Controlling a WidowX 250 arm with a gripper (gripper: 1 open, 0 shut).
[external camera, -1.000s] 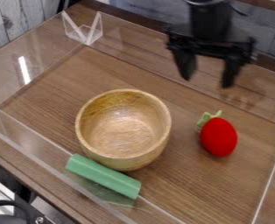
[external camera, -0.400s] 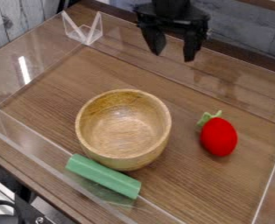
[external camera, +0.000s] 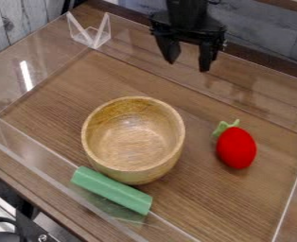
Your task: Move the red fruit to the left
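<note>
Beyond the bowl point(external camera: 134, 140), my hand point(external camera: 186, 62) hung wide and held nothing. To the bowl's right in the view lay the fruit point(external camera: 235, 148), its stem point(external camera: 227, 125) pointing back toward my side. The step, I judged, was reaching it: I needed to line up above the fruit's red body, straddle it evenly, descend straight, and keep clear of the bowl's rim.
</note>
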